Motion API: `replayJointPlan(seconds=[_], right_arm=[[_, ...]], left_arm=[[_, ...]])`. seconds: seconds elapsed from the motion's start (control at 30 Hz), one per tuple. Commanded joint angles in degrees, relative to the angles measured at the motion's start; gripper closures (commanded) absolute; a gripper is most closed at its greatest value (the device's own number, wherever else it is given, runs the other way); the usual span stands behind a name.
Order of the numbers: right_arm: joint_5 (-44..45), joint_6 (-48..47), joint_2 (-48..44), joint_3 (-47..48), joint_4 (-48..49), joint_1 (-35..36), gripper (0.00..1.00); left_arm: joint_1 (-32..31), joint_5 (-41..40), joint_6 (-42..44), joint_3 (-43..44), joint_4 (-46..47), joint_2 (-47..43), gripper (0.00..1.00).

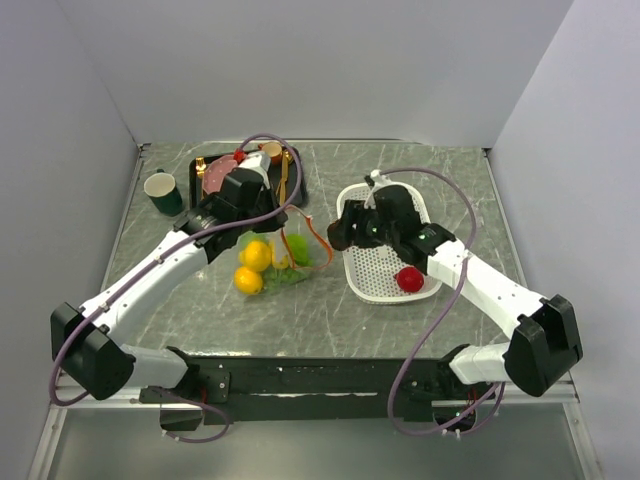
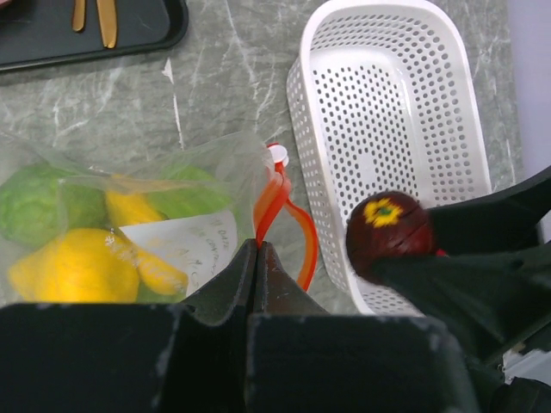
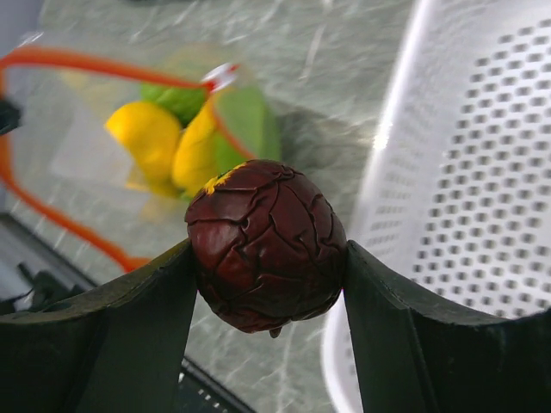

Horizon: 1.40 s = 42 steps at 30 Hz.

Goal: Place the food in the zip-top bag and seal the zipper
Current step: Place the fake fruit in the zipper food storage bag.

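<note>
The clear zip-top bag (image 2: 202, 228) lies on the table with yellow lemons (image 2: 73, 267) and green pieces (image 2: 39, 202) inside. My left gripper (image 2: 257, 245) is shut on the orange-red zipper (image 2: 274, 194) at the bag's mouth, which gapes into a loop (image 3: 52, 215). My right gripper (image 3: 267, 258) is shut on a dark purple, cracked-skin toy fruit (image 3: 267, 232), held above the table between the bag and the white basket (image 3: 482, 172). From above, this gripper (image 1: 338, 233) hangs just right of the bag (image 1: 285, 255). A red food piece (image 1: 409, 279) lies in the basket (image 1: 380, 265).
A black tray (image 1: 295, 197) with a pink plate and gold cutlery (image 2: 95, 17) sits at the back left, behind the left arm. A dark green cup (image 1: 163, 192) stands to its left. White walls close in the table on three sides.
</note>
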Motion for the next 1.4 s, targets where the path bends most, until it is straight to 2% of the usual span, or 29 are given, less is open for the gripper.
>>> replayJointPlan(seconds=[0.0,0.17,0.33,0.5,0.6,0.7,0.73,0.8,0.93,1.1,1.23,1.37], right_arm=[[-4.11,1.17,1.19,3.48,3.4,2.16,0.5],[-5.96,2.3,2.86,3.83,5.77,3.48,0.5],[-9.82,4.07,10.06,5.85,8.76,5.06,0.5],[-9.3,3.63,15.08,10.33,8.59,7.7,0.48],[-9.56,2.75,17.98,12.88,7.18,8.14,0.41],[-10.18,2.14,18.95,13.41,7.09,8.23,0.29],[-9.75,1.79,19.04,13.67,6.48,8.23,0.22],[-8.6,1.43,18.69,13.59,5.34,8.23,0.16],[-4.3,0.55,16.32,11.83,3.76,8.05,0.04],[4.48,0.64,10.7,8.94,0.94,7.88,0.02],[19.39,3.71,4.81,5.6,-2.65,4.99,0.0],[22.6,4.77,-0.1,1.39,-5.47,1.04,0.0]], left_arm=[[0.14,2.44,-0.51,3.44,2.3,0.87,0.99],[0.14,2.53,-0.33,3.44,1.43,0.78,0.99],[0.14,3.58,-1.3,2.91,3.36,0.26,0.99],[0.14,3.41,-0.95,4.49,1.95,0.96,0.99],[0.14,3.5,-0.77,4.23,2.04,0.35,0.99],[0.14,3.24,-1.04,3.97,1.78,-0.35,0.99],[0.14,3.15,-1.12,3.7,1.78,-0.53,0.99],[0.14,3.06,-1.3,3.35,2.13,-1.15,0.99],[0.14,2.62,-1.48,3.0,2.21,-1.94,0.99],[0.14,1.48,-1.13,3.09,2.31,-3.26,0.99],[0.14,0.33,-0.86,2.56,1.69,-3.87,0.99],[0.14,0.77,-1.38,1.86,1.69,-3.79,0.99]])
